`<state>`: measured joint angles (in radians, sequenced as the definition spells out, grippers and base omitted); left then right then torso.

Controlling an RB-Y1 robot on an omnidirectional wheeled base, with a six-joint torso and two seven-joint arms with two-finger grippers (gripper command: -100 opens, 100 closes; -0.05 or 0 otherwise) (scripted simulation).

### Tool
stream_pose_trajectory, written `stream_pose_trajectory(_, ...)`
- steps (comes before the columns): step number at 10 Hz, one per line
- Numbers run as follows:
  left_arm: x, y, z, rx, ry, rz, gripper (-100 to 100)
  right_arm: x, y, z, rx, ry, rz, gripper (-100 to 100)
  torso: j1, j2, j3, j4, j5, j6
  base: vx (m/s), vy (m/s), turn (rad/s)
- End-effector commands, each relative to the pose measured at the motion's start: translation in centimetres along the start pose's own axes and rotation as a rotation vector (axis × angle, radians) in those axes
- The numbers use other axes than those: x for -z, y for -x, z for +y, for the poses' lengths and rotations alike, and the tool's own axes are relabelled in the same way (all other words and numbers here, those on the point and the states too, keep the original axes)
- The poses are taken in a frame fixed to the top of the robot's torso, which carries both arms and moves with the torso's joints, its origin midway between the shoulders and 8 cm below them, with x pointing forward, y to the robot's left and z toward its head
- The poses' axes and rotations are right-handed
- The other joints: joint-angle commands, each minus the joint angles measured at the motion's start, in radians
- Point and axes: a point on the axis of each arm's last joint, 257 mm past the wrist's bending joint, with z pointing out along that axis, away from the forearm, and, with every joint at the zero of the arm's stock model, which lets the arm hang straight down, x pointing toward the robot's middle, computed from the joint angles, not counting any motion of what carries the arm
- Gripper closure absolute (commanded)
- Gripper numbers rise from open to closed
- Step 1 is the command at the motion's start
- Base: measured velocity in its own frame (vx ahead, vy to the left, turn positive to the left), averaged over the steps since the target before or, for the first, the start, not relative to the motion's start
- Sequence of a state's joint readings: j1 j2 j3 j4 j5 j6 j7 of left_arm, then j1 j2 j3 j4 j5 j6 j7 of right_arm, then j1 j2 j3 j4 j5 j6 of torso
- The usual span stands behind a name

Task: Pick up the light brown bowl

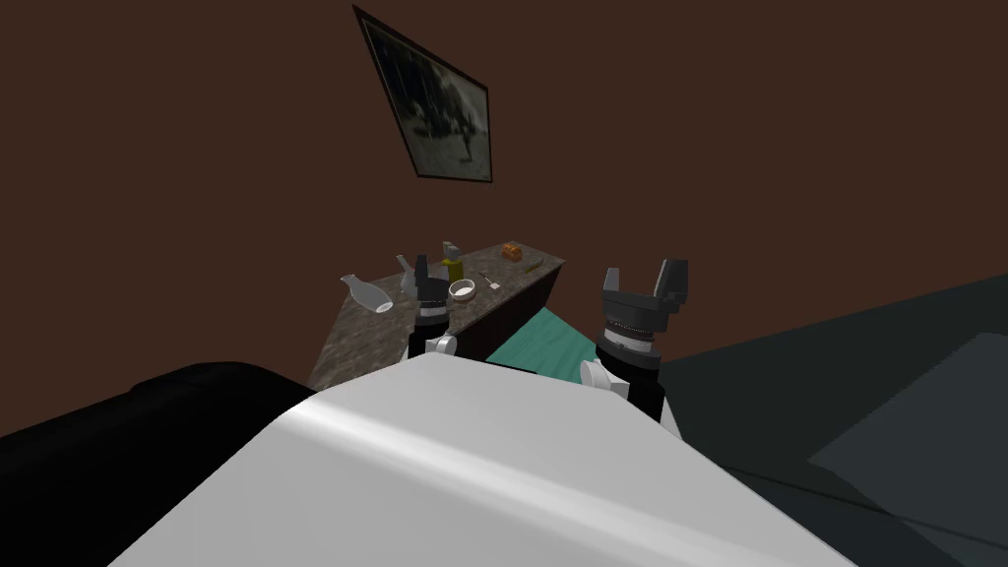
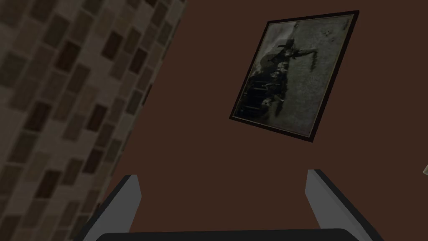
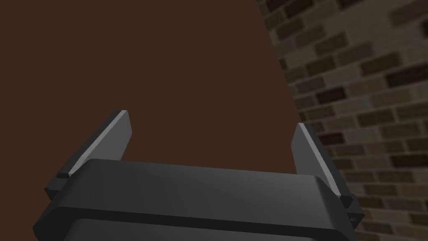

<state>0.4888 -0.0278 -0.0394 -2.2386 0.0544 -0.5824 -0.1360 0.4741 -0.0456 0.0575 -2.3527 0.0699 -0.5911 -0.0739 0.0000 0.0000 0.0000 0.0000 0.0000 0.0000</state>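
Note:
A small round bowl (image 1: 462,289), pale inside with a light brownish rim, sits on a speckled stone-topped table (image 1: 364,340) ahead of me. In the head view my left gripper (image 1: 419,269) is raised just beside the bowl on its left, partly covering the items behind it. The left wrist view shows the left gripper (image 2: 221,188) open and holding nothing, pointed at a wall. My right gripper (image 1: 645,280) is held up to the right of the table, well apart from the bowl. In the right wrist view the right gripper (image 3: 211,129) is open and holding nothing.
On the table are a white vase (image 1: 366,293) standing upright, a yellow bottle (image 1: 453,267), an orange object (image 1: 511,251), a thin stick (image 1: 533,266) and a small spoon-like piece (image 1: 490,283). A teal surface (image 1: 547,345) lies beside the table; the dark shape at my left is my own arm.

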Motion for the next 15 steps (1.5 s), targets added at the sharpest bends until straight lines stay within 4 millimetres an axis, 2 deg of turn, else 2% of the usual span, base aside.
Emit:
stream_pose_trajectory(1,-0.1,-0.5,0.6,-0.015,0.012,0.039,-100,0.0,0.0,0.0,0.0,0.0,0.0,0,0.0,0.0,0.0,0.0,0.0,0.0,-0.016,-0.01,0.023)
stream_pose_trajectory(5,-1.0,-2.0,4.1,-0.076,0.08,0.147,-100,0.0,0.0,0.0,0.0,0.0,0.0,0,-0.002,0.003,0.002,0.001,0.0,0.0,-0.052,-0.037,0.044)
stream_pose_trajectory(6,-1.0,-2.0,4.3,-0.076,0.087,0.148,-100,0.0,0.0,0.0,0.0,0.0,0.0,0,-0.003,0.004,0.002,0.001,-0.001,0.0,-0.048,-0.039,0.025)
stream_pose_trajectory(8,-1.8,-2.5,6.7,-0.117,0.131,0.189,-100,0.0,0.0,0.0,0.0,0.0,0.0,0,-0.002,0.003,0.002,0.001,0.0,0.0,-0.057,-0.029,0.066)
stream_pose_trajectory(9,-1.8,-2.5,7.0,-0.118,0.144,0.19,-100,0.0,0.0,0.0,0.0,0.0,0.0,0,-0.002,0.004,0.002,0.001,0.0,0.0,-0.055,-0.028,0.023)
stream_pose_trajectory(11,-2.8,-2.8,9.7,-0.163,0.195,0.22,-100,0.0,0.0,0.0,0.0,0.0,0.0,0,-0.002,0.004,0.002,0.001,0.0,0.0,-0.074,-0.04,0.079)
stream_pose_trajectory(14,-3.4,-2.8,11.8,-0.189,0.249,0.233,-100,0.0,0.0,0.0,0.0,0.0,0.0,0,-0.002,0.004,0.002,0.001,-0.001,0.0,-0.055,-0.034,0.037)
stream_pose_trajectory(15,-4.3,-2.8,13.0,-0.212,0.27,0.24,-100,0.0,0.0,0.0,0.0,0.0,0.0,0,-0.002,0.003,0.002,0.001,0.0,0.0,-0.053,-0.032,0.088)
